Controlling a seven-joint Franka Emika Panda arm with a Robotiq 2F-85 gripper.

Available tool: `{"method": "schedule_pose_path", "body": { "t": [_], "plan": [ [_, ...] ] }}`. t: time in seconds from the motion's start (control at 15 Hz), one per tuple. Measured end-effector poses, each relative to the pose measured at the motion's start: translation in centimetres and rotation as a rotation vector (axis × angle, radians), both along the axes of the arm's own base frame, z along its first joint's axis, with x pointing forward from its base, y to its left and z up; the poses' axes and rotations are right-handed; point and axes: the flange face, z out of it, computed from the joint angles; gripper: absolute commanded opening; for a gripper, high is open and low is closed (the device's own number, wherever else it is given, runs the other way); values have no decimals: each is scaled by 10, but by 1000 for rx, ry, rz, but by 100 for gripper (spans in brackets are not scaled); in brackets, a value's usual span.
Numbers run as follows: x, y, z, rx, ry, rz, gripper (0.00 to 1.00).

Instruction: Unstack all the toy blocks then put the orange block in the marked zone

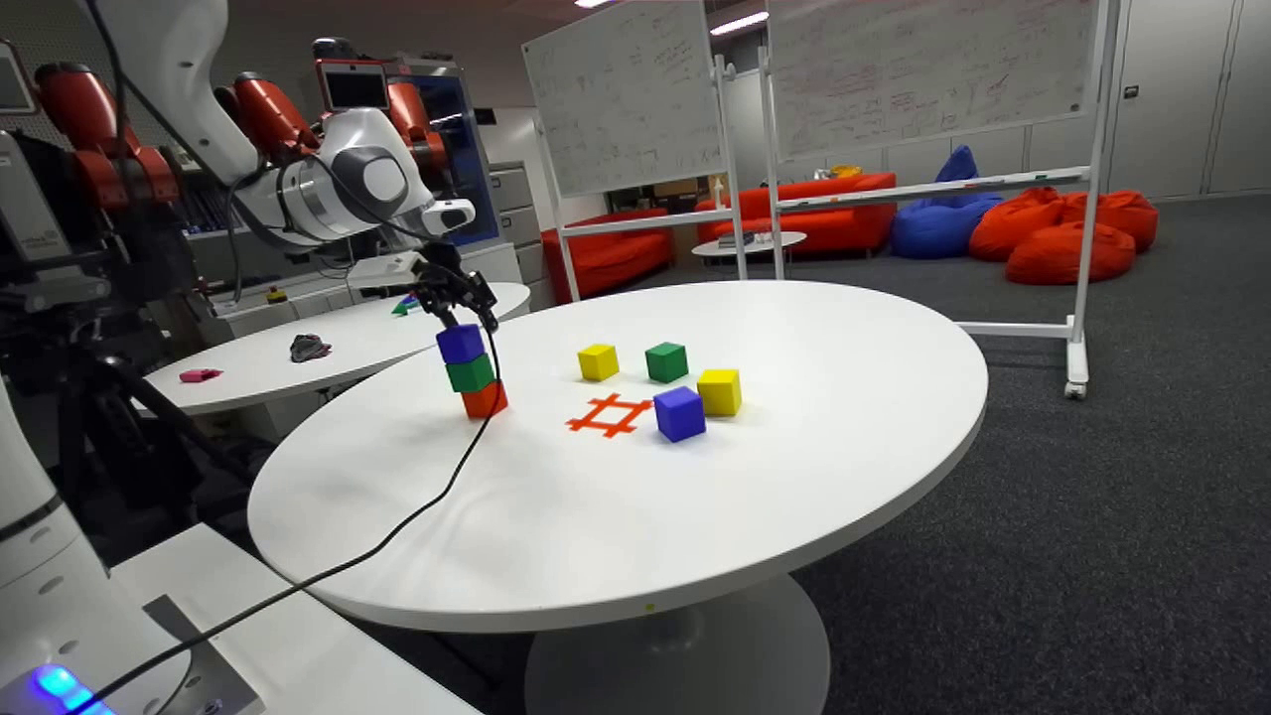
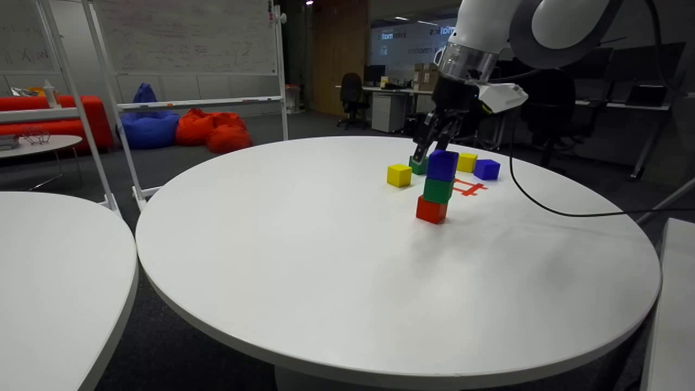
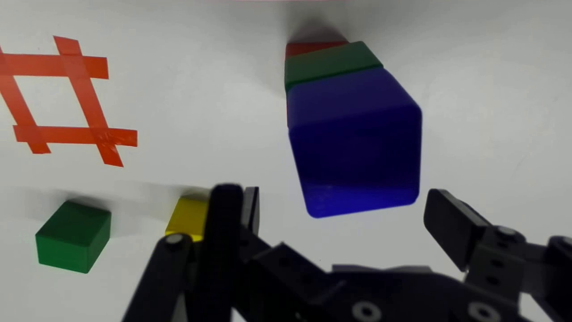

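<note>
Our end effector [image 3: 342,199] gapes, gripping nothing. The orange block [image 2: 431,210] sits beneath a green block [image 2: 437,190] and blue block [image 2: 442,165], well inside the edge of the worktop [image 2: 304,266]; we judge it light, rigid, best pinched across opposite sides.

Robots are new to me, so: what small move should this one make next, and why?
Probably ease the fingers down around the top block: in the wrist view they stand open, one to each side of it. It rests on the green block, which rests on the orange block, so it likely must come off first.
</note>
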Motion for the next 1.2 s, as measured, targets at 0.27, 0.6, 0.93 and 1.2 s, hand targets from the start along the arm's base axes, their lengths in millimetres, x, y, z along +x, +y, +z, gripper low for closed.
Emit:
{"method": "schedule_pose_path", "body": {
  "t": [0.27,0.6,0.93,1.2],
  "plan": [
    [3,-10,0,0,0,-30,100],
    [2,-9,0,0,0,-27,100],
    [1,-5,-1,1,1,-20,100],
    [0,0,-1,2,3,-9,100]
  ]
}}
